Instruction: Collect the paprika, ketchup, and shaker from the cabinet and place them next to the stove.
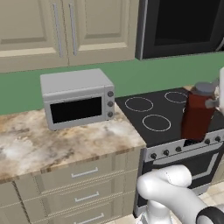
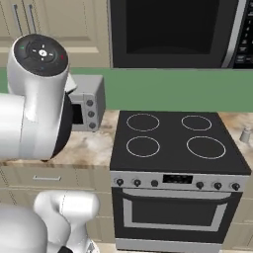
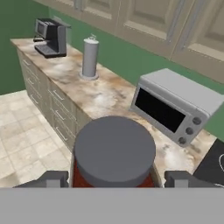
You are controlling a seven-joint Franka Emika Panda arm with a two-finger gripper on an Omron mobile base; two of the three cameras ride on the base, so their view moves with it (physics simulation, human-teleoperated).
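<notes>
Tool (image 3: 113, 180) held the paprika (image 1: 197, 113) by its sides in front of the left counter; jar looked rigid, light.

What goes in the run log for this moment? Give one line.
gripper: shut on paprika | paprika: held upright in front of left counter | shaker: on counter right of stove | toaster oven: left counter
</notes>
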